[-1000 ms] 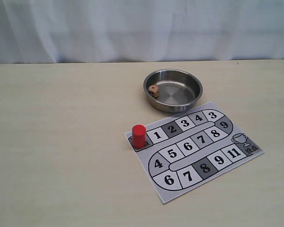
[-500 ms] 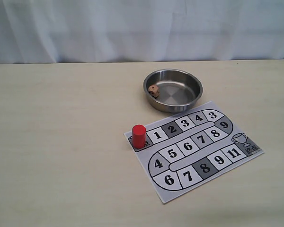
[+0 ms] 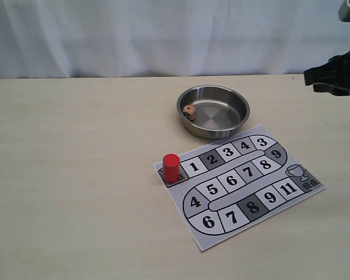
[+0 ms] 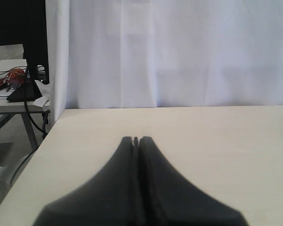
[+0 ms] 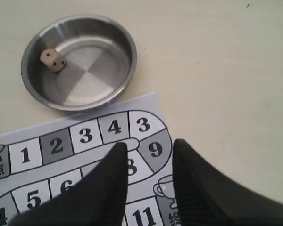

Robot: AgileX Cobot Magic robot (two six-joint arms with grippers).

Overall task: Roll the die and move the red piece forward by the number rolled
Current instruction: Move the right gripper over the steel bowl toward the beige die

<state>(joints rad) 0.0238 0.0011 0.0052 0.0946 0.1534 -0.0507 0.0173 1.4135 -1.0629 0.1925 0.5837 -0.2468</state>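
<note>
Tan wooden die point(image 5: 52, 60): lies inside the steel bowl point(image 3: 213, 87), close to its wall; a cube, so no long axis, faces skewed to the board's point(image 3: 221, 233) edges.
Red piece point(image 3: 171, 168): upright on the start square, long axis vertical.
Right claw point(image 5: 146, 148): moderately parted, empty, above the table right of the board.
Left claw point(image 4: 136, 140): closed, empty, over bare table point(image 4: 226, 141).
Judged step: reach for the die. Descend square to two flat faces, clear of the bowl wall.

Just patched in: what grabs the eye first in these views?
The red piece stands out, upright on the start square at the left end of the board. Behind the board, the die lies inside a steel bowl, near its left wall. The right gripper hangs open above the table, at the right.
</note>
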